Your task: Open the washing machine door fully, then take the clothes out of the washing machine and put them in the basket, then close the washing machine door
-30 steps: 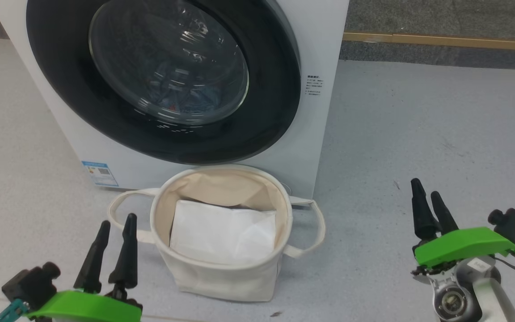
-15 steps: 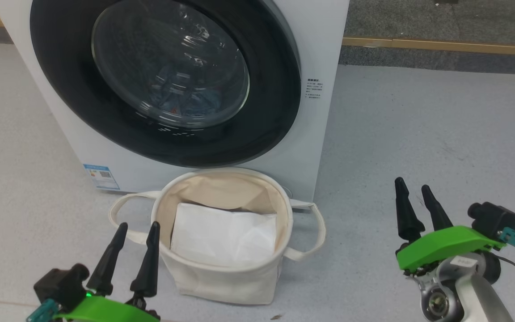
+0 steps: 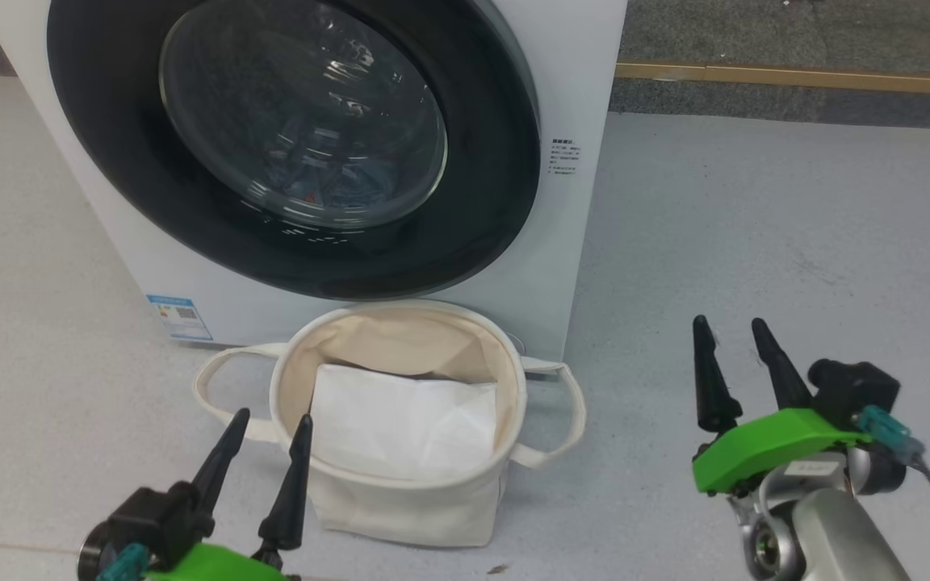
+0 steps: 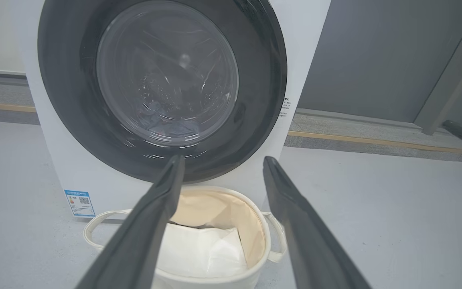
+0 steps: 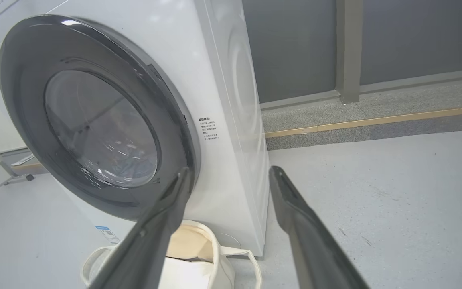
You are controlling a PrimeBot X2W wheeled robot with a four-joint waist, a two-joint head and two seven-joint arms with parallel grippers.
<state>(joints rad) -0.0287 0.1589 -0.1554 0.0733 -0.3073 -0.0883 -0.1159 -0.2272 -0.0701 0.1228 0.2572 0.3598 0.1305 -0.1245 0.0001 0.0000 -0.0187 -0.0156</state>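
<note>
Since a second ago, the left claw (image 3: 271, 417) is seen carried rightward, just beside the basket (image 3: 400, 504), and the right claw (image 3: 727, 321) is drawn leftward over the grey speckled floor (image 3: 756, 210). Both claws are spread wide, and nothing is held. The door (image 3: 481, 202), a glossy black ring round domed clear glass, is shut on the white boxy washing machine (image 3: 578, 81). Bluish clothes (image 3: 368, 173) are dimly made out behind the glass. The soft cream canvas basket is set before the machine, between the claws, with a flat white packet (image 3: 404, 424) inside. The door is found ahead of both claws, well apart.
</note>
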